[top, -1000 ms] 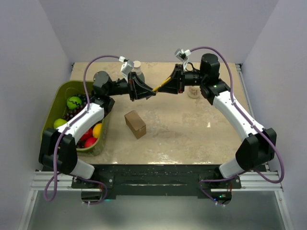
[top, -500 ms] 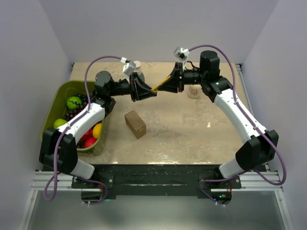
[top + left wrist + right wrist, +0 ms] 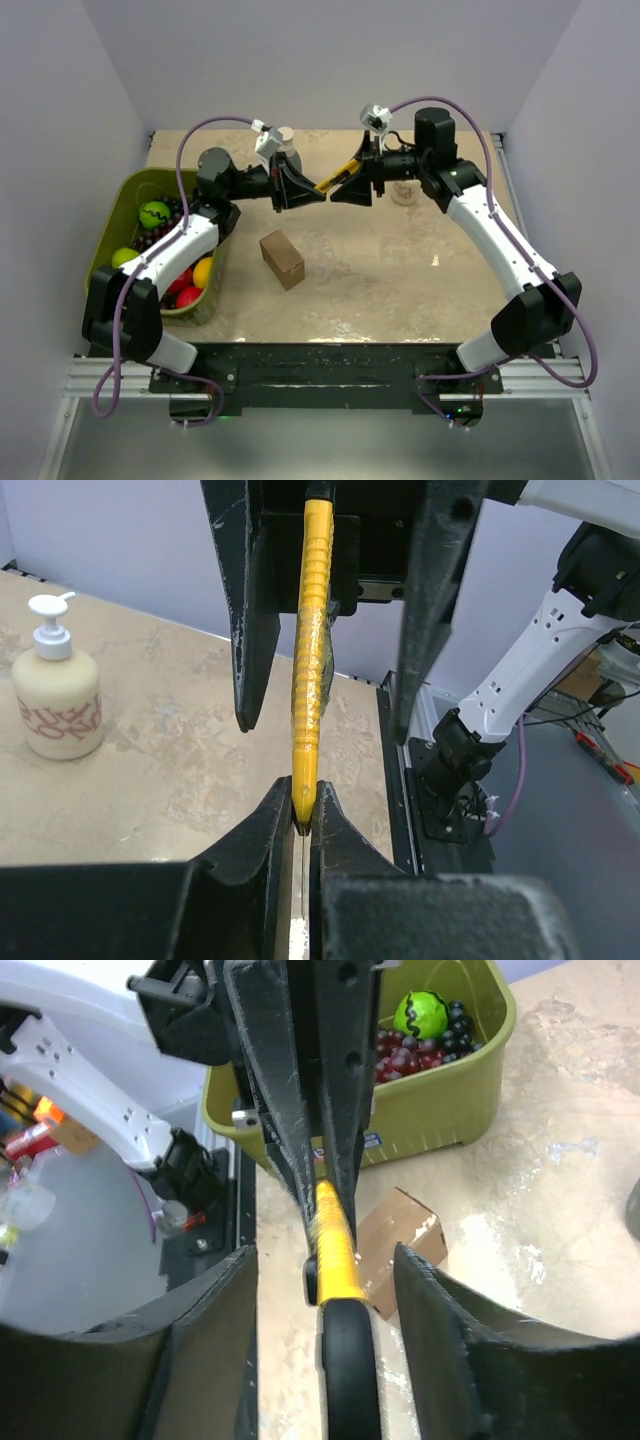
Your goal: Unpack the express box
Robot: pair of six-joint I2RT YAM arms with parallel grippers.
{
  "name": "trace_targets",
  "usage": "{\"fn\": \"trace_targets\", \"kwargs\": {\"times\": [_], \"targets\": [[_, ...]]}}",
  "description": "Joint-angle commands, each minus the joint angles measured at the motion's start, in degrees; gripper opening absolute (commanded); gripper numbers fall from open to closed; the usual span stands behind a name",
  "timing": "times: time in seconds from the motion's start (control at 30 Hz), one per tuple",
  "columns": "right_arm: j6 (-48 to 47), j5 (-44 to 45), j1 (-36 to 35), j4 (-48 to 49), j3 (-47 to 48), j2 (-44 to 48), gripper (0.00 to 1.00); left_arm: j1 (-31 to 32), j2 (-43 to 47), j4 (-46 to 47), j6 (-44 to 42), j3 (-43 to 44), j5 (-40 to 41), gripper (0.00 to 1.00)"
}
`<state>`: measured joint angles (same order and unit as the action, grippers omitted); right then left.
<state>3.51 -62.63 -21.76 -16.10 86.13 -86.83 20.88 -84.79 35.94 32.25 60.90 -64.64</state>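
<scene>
Box (image 3: 282, 259) lies below left gripper (image 3: 318, 192), nearer its base; likely light, stiff cardboard, so hold its side walls. This gripper pinches a yellow tool (image 3: 310, 660); right gripper (image 3: 325, 1250) is spread around it.

My yellow tool (image 3: 328, 182) spans between my left gripper (image 3: 310, 193) and right gripper (image 3: 340, 188) near the table's (image 3: 400, 290) far edge; the express box (image 3: 282, 258) stands nearer, left of centre.
</scene>
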Motion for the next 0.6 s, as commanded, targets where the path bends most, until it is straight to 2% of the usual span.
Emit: {"fn": "trace_targets", "kwargs": {"times": [0.0,0.13,0.23,0.4,0.57], "targets": [[-9.21,-1.44,-0.3,-9.11,5.1,2.54,0.68,-0.58,0.59,2.73,-0.26,0.53,-0.83,0.0],[-10.2,-2.23,-0.3,-11.42,5.29,1.75,0.68,-0.67,0.68,3.25,-0.08,0.18,-0.93,0.0],[-4.51,-2.85,-0.3,-3.1,2.83,2.01,0.67,-0.67,0.42,3.87,0.53,0.27,-1.01,0.0],[-1.75,-2.15,-0.3,-0.6,2.99,0.61,0.63,-0.67,0.16,3.78,0.62,0.62,-1.63,0.0],[-1.75,-2.49,-0.3,-0.08,3.96,-0.8,0.54,-0.67,0.42,3.43,0.88,0.27,-1.54,0.0]]}}
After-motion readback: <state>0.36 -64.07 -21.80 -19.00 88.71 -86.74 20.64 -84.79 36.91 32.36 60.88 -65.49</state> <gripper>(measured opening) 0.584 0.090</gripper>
